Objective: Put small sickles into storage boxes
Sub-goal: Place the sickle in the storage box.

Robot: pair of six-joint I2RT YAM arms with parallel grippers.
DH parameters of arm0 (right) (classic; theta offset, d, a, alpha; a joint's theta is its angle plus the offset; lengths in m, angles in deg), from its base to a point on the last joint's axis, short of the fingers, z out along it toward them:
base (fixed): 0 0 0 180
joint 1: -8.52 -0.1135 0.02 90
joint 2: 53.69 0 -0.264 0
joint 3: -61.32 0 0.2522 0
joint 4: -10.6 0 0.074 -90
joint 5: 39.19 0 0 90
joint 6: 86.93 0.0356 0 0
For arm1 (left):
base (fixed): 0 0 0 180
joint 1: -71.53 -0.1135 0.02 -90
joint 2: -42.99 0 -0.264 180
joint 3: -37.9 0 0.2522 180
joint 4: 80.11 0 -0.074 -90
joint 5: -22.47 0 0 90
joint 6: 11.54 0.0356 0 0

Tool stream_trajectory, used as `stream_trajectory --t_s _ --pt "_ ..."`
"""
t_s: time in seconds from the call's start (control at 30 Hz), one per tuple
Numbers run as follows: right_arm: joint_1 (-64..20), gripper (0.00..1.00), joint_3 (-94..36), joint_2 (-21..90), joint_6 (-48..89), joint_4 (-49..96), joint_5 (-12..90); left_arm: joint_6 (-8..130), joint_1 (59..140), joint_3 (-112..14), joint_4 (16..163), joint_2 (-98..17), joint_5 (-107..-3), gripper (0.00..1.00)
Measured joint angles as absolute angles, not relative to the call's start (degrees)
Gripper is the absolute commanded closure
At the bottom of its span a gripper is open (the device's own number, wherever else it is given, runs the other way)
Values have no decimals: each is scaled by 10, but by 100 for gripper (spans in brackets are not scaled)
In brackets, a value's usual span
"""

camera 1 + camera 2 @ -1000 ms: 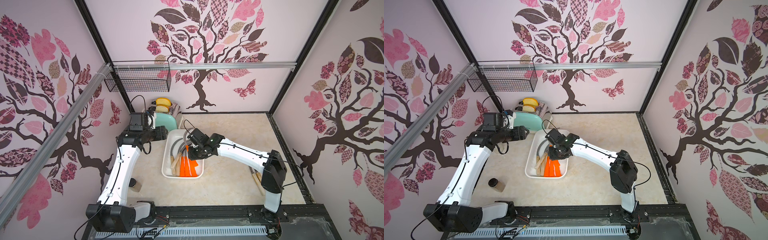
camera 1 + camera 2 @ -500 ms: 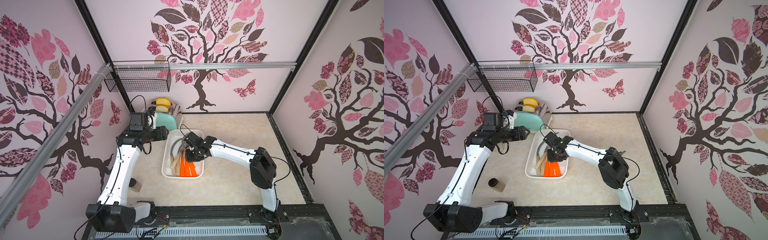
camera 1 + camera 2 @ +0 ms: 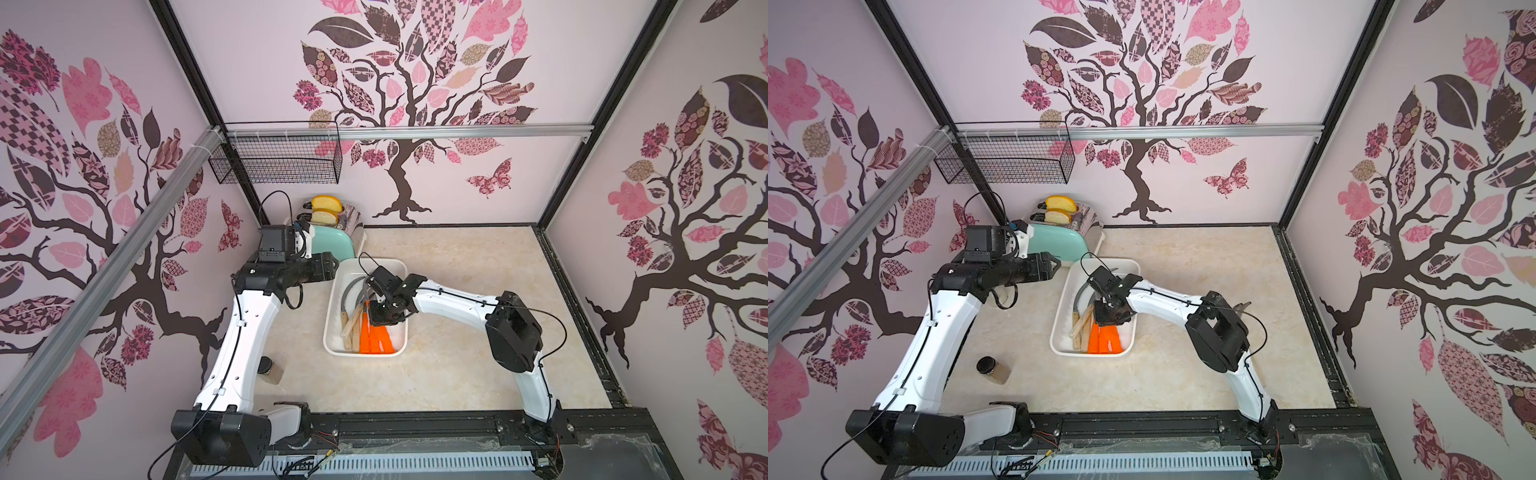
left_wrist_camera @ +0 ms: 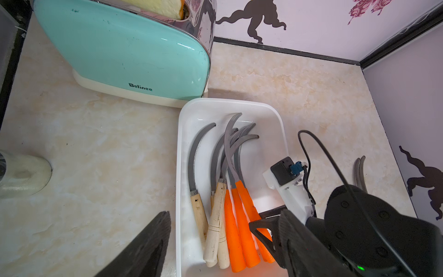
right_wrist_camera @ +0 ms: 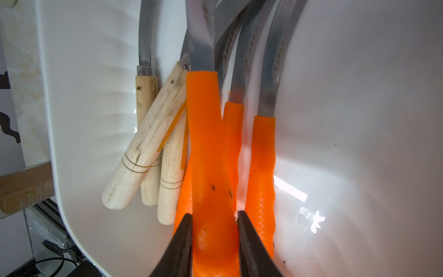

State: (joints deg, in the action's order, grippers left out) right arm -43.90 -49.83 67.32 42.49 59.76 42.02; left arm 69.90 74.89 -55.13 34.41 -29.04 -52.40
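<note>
right gripper [image 5: 214, 239]: clamped on the butt end of an orange-handled sickle [image 5: 206, 148], fingers either side of the handle, down low inside the white tray [image 4: 184, 153]
left gripper [image 4: 211, 242]: wide open, holding nothing, parked just off the tray's rim on the toaster side
step: looks like the put-down, the sickle is over the pile but not let go yet
next move: I'd guess lower it a touch, open up, then lift straight out so the fingers don't snag the neighbouring orange handles
which way it lies: long axis runs along the tray's length, handle at the robot's end, curved blade toward the far end, same as the rest
tray contents: wooden handles [image 4: 213, 227] on one side, orange ones beside them, blades overlapping
leftovers: a couple of blades [image 4: 359, 172] out on the worktop [image 3: 457, 374] past the right arm, so not done
further back: teal toaster [image 4: 124, 48] just behind the tray
</note>
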Motion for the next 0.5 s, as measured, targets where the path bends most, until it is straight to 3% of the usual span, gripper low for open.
stream_trajectory --t_s 0.5 --pt "-438 96 -498 700 424 587 409 706 749 -552 345 -290 -517 24"
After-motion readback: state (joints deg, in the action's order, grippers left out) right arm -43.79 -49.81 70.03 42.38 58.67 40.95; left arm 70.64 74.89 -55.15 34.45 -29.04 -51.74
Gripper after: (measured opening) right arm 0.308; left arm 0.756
